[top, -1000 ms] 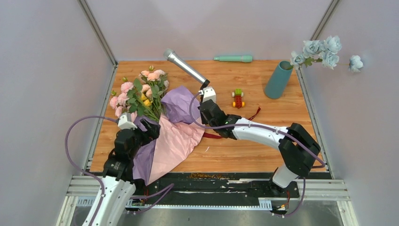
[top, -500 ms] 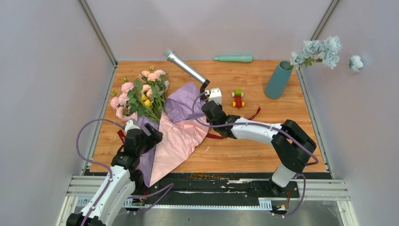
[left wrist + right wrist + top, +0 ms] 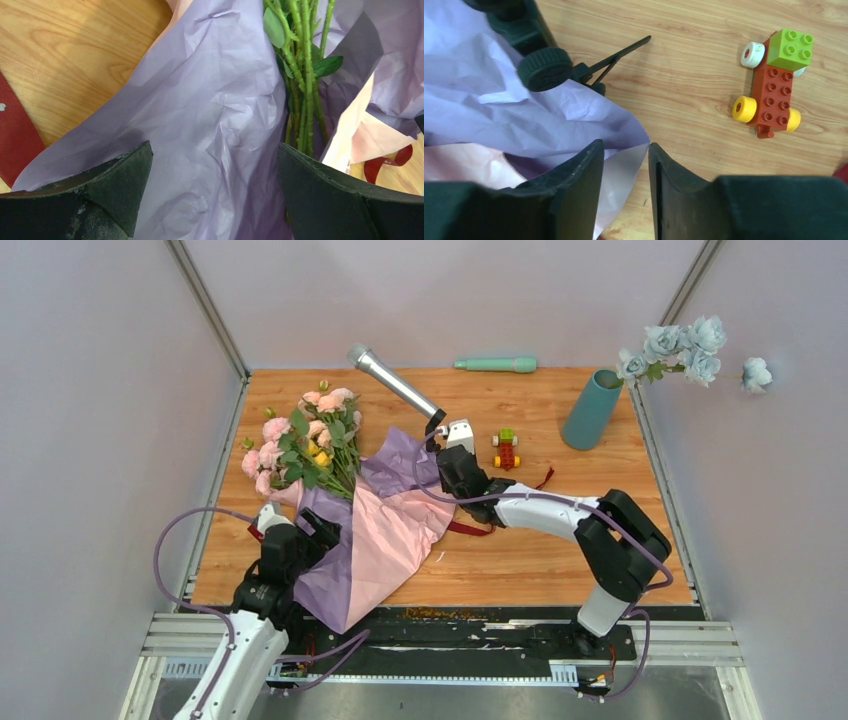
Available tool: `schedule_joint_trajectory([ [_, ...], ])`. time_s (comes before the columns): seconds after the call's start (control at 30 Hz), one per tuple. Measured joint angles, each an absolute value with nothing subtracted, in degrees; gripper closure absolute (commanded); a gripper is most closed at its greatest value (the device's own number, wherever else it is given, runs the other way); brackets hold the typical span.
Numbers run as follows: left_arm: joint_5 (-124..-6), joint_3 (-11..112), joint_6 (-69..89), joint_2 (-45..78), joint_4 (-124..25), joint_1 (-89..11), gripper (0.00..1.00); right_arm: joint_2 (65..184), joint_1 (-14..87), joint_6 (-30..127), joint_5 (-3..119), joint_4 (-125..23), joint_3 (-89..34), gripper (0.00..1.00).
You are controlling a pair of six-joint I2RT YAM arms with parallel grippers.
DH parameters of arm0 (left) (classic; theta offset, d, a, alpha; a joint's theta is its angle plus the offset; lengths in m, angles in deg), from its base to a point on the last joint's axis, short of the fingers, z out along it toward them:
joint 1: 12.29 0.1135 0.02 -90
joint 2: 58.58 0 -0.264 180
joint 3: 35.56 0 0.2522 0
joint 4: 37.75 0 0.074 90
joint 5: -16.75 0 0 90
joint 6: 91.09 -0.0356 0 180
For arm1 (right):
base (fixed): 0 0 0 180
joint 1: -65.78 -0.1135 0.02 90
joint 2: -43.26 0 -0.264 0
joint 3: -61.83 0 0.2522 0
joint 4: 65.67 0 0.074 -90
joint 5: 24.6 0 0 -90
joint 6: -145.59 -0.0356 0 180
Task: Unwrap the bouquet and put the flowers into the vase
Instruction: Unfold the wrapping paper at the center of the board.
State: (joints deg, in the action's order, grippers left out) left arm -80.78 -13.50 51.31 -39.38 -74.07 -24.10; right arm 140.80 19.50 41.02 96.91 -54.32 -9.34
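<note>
Bouquet lies far left on the table, stems on the opened paper wrap. Left gripper is spread wide above the stems. Right gripper is slightly parted, with a wrap corner in the gap. Vase stands far right.

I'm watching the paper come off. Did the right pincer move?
Yes. The right pincer shifted rightward and slightly toward the back, closer to the toy car.
</note>
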Motion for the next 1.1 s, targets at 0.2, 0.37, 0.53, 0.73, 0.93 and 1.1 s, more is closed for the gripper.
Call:
schedule_joint_trajectory([
  [0.2, -79.6, -5.4, 47.6, -34.9, -77.0, -24.1, 0.00, 133.5, 19.5, 40.6, 91.8, -48.5, -9.2, 0.34],
  [0.37, -76.2, 3.2, 43.3, -30.7, -76.5, -24.0, 0.00, 123.7, 19.5, 35.3, 86.0, -43.6, -6.4, 0.32],
  [0.53, -69.1, 5.1, 41.9, -26.5, -73.2, -24.0, 0.00, 117.0, 19.5, 27.3, 77.5, -42.8, 1.1, 0.31],
  [0.73, -63.2, 3.8, 41.9, -23.4, -70.1, -23.9, 0.00, 119.0, 19.6, 19.6, 67.2, -43.9, 7.5, 0.40],
  [0.93, -60.6, 2.7, 42.0, -23.5, -69.2, -23.9, 0.00, 125.3, 19.6, 15.2, 59.5, -48.8, 8.4, 0.44],
  [1.1, -60.0, 2.5, 42.0, -24.1, -69.2, -23.9, 0.00, 128.4, 19.6, 13.3, 56.7, -51.9, 8.7, 0.45],
])
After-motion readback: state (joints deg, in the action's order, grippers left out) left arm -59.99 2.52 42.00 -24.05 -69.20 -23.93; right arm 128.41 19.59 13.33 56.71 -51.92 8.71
